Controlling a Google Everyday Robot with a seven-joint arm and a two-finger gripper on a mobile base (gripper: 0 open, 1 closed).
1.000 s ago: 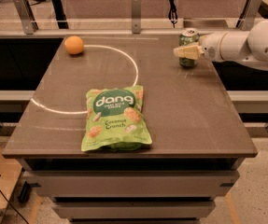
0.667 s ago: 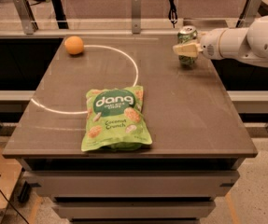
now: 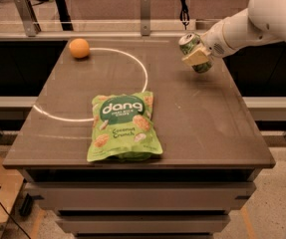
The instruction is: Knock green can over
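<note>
The green can [image 3: 188,41] is at the far right of the dark table [image 3: 212,128], tilted with its silver top leaning left and toward the back. My gripper [image 3: 197,57] comes in from the right on the white arm [image 3: 252,19] and is shut around the can's middle. One pale finger pad [image 3: 194,59] covers the can's front. The can's lower end [image 3: 204,67] is at or just above the tabletop; I cannot tell which.
An orange ball [image 3: 79,48] sits at the far left on a white painted arc [image 3: 142,68]. A flat green "dang" snack bag [image 3: 122,128] lies near the front middle. A rail with metal posts [image 3: 145,11] runs behind the table.
The can stood upright in my gripper before. Now it is tilted, its top leaning left, and the gripper and wrist have rotated with it.
</note>
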